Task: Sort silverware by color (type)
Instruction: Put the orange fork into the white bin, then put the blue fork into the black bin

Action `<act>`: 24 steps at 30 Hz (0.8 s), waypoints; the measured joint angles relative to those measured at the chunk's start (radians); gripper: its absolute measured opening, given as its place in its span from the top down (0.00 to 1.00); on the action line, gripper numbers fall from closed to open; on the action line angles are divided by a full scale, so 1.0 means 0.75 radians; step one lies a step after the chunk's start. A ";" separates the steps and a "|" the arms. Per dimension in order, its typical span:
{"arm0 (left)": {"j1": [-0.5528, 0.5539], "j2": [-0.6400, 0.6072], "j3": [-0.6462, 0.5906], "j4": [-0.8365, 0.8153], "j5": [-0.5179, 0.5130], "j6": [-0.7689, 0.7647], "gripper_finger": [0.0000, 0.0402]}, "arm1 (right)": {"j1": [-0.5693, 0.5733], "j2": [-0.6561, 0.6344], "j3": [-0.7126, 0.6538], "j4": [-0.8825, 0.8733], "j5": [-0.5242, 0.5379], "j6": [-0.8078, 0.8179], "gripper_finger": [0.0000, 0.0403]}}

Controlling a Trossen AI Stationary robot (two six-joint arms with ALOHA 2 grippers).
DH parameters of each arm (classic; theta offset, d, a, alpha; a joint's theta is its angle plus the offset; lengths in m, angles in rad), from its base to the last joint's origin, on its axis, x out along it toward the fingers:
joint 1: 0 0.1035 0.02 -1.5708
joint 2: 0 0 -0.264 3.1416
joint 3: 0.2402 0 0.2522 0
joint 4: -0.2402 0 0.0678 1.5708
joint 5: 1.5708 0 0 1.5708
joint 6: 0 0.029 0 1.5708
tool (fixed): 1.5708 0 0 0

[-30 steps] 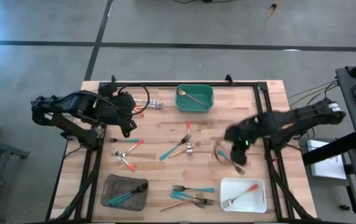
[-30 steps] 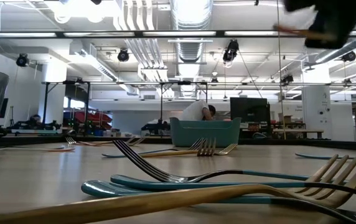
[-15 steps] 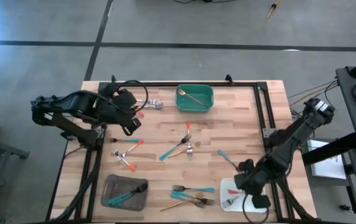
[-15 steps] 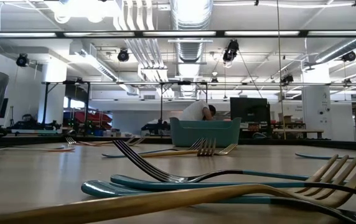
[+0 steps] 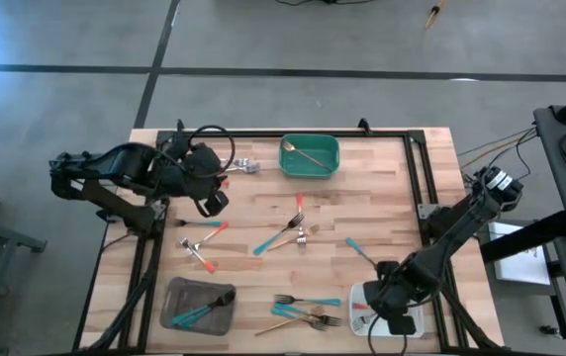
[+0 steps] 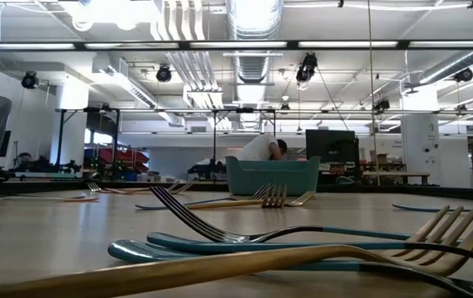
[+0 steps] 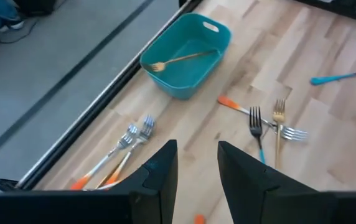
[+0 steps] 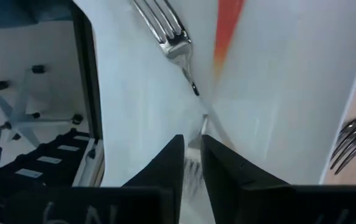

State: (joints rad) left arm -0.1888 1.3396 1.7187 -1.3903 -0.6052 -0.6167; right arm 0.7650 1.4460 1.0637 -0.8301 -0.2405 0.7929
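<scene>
Since a second ago the right arm has swung off the middle of the surface (image 5: 382, 188) and down to the white tray (image 5: 355, 294) — the right gripper (image 5: 386, 314) now hangs directly over it. In its wrist view a steel fork head (image 8: 168, 31) and a blurred red-orange handle (image 8: 226, 25) lie on the tray's white floor; another fork shows blurred just past the tips, and I cannot tell whether the jaws are open or closed on it.

The left gripper (image 5: 216, 198) has barely shifted; it waits well apart from the white tray, at the surface's opposite far corner, jaws open and empty.

Of the loose silverware, a teal-handled fork (image 5: 360, 252) lies just beside the white tray on its far side. Teal forks and a gold fork lie between the white tray and the grey tray (image 5: 174, 295), which holds teal pieces (image 5: 199, 313). A mixed cluster (image 5: 291, 229) sits further off, towards the green tray (image 5: 285, 158) — that one holds a gold fork (image 5: 308, 153). Red-handled pieces (image 5: 202, 242) lie beyond the grey tray.
</scene>
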 joint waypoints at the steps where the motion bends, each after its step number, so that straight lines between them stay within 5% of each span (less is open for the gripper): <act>1: 0.000 0.000 0.000 0.000 0.010 0.000 0.76 | 0.001 0.000 0.000 -0.001 0.006 0.000 0.87; 12: 0.000 0.001 -0.042 -0.078 0.304 0.100 0.76 | -0.030 -0.006 0.098 -0.058 0.007 0.000 0.77; 24: -0.002 -0.036 -0.395 0.057 0.614 0.390 0.76 | -0.209 -0.008 0.162 -0.200 0.077 -0.012 0.77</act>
State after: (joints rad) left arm -0.1905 1.3127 1.4223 -1.3476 -0.1446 -0.3239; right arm 0.6083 1.4399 1.1851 -0.9802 -0.1825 0.7836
